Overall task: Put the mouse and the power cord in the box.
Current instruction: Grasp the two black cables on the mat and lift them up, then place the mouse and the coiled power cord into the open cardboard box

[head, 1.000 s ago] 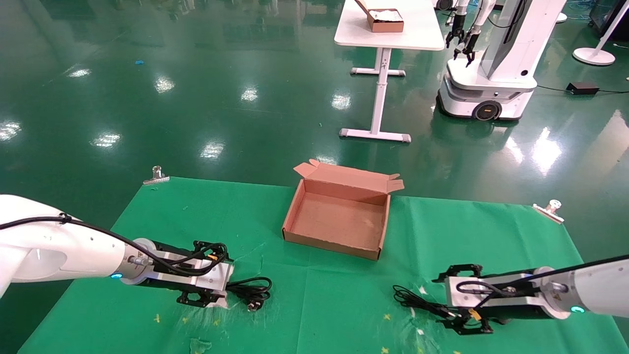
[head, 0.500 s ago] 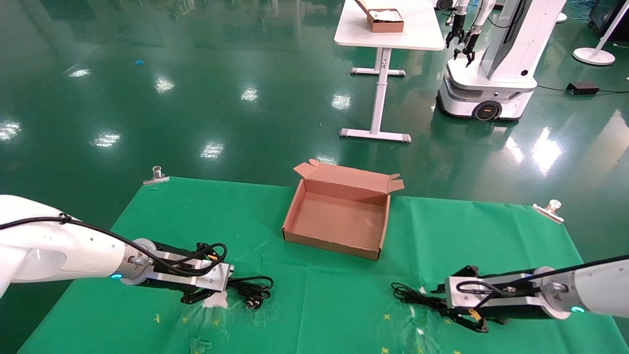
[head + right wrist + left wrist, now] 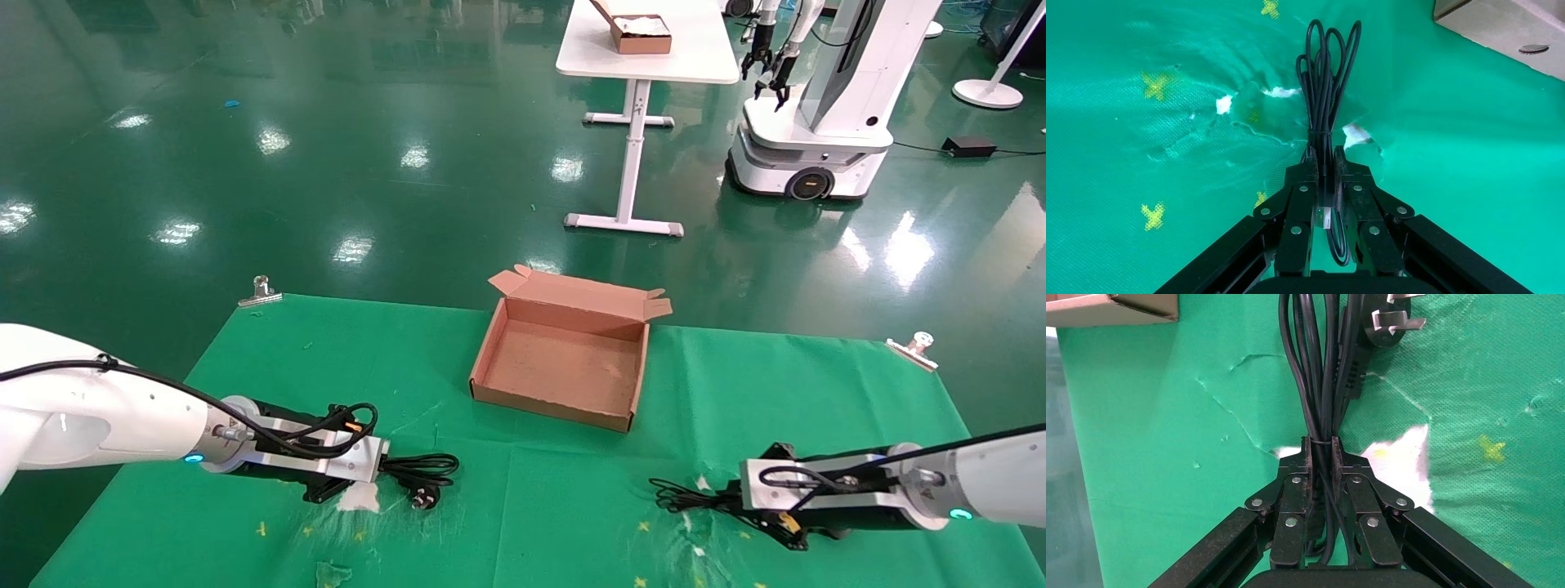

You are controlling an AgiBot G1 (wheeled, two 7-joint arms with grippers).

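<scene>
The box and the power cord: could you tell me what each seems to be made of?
The box looks like plain brown cardboard, matte, with folded flaps and raw edges. The power cord, shut in the left hand, seems to have a smooth black rubbery or plastic jacket with a slight sheen, and its plug carries bright metal prongs.

Robotics lab: green epoxy floor [image 3: 327, 122], another robot [image 3: 817, 122].

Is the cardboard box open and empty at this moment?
Open and empty. The box has its lid folded back and a bare floor; the power cord still lies outside on the green cloth.
</scene>
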